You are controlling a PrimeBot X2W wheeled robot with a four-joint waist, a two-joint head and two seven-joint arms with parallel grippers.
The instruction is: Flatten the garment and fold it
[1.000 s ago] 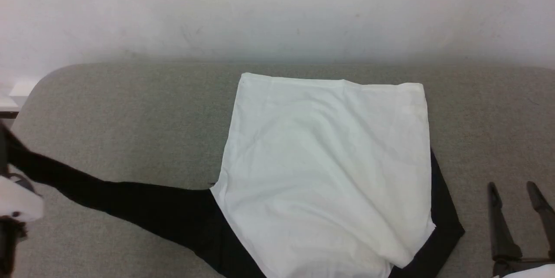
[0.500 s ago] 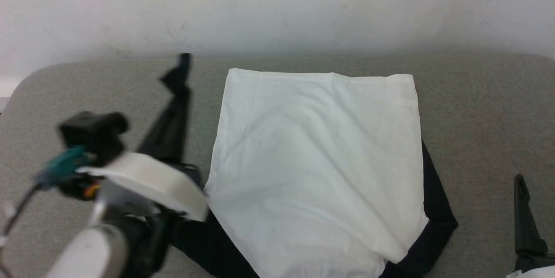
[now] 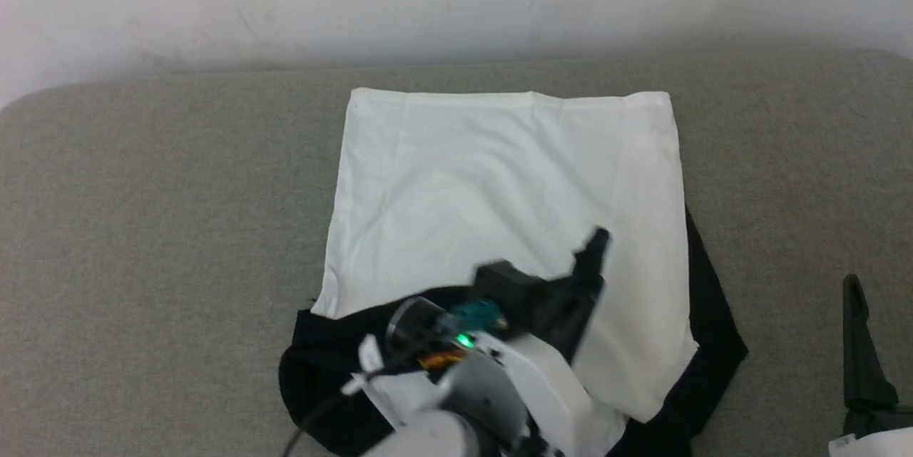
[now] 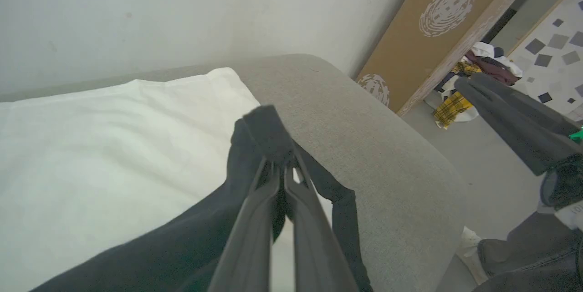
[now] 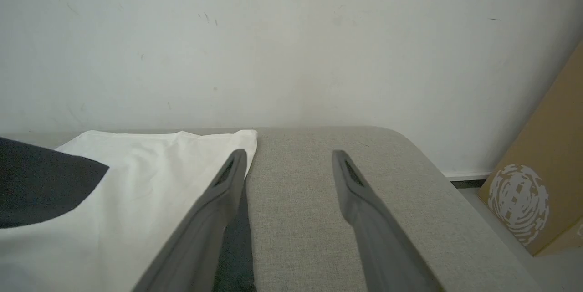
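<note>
Shirt (image 3: 499,172) first: it lies on the grey cloth-topped desk (image 3: 143,229) with its straight far edge toward the wall (image 3: 428,1), and the white body is spread fairly flat, with only a few soft creases. The left hand (image 3: 590,257) hangs over the near middle of that white cloth. Its two fingers are pressed together on the cuff end of the left sleeve (image 3: 328,350), and a stub of black cuff pokes out past the fingertips. From a dark bunch at the body's near left corner this sleeve runs across the white cloth and up to the grip, where loose black folds droop on the left side of the fingers. The right sleeve (image 3: 713,343) shows as a black strip peeking out from under the body's right edge, bending round at the near right corner. The right hand (image 5: 288,157) is off to the right of the shirt, over bare desk just beside that edge, its fingers spread wide with nothing between them. Past the desk's rounded right end a brown board (image 4: 437,23) printed with pale round marks leans against the wall, and a heap of mixed clothes (image 4: 473,69) lies on the floor beside it.
</note>
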